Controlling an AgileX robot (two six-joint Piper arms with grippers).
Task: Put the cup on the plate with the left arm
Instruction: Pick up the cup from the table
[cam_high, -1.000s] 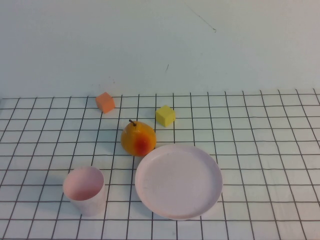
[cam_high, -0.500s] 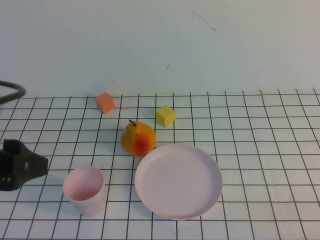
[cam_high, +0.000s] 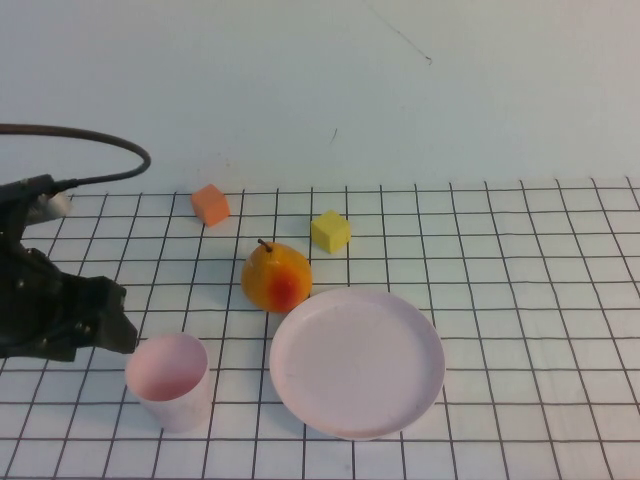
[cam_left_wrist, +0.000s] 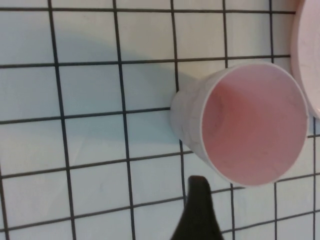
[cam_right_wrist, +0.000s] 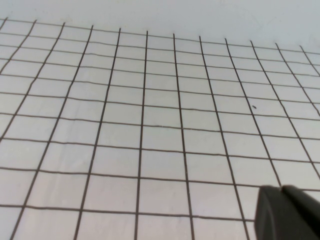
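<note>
The pale pink cup (cam_high: 168, 381) stands upright and empty at the front left of the gridded table. The pink plate (cam_high: 357, 361) lies just right of it, bare. My left gripper (cam_high: 122, 320) has come in from the left edge and hovers just left of and above the cup, apart from it, open and empty. In the left wrist view the cup's mouth (cam_left_wrist: 252, 125) faces the camera, one black fingertip (cam_left_wrist: 198, 187) sits close beside its rim, and the plate's edge (cam_left_wrist: 309, 55) shows beyond. My right gripper (cam_right_wrist: 281, 192) is shut over bare grid and is out of the high view.
A yellow-red pear (cam_high: 276, 278) stands just behind the plate's left rim. An orange cube (cam_high: 210, 204) and a yellow cube (cam_high: 330, 231) sit further back. A thick black cable (cam_high: 90, 145) arcs above the left arm.
My left arm has moved in from the left edge toward the cup, further into view than half a second ago. The cup, plate, pear and cubes have not moved.
</note>
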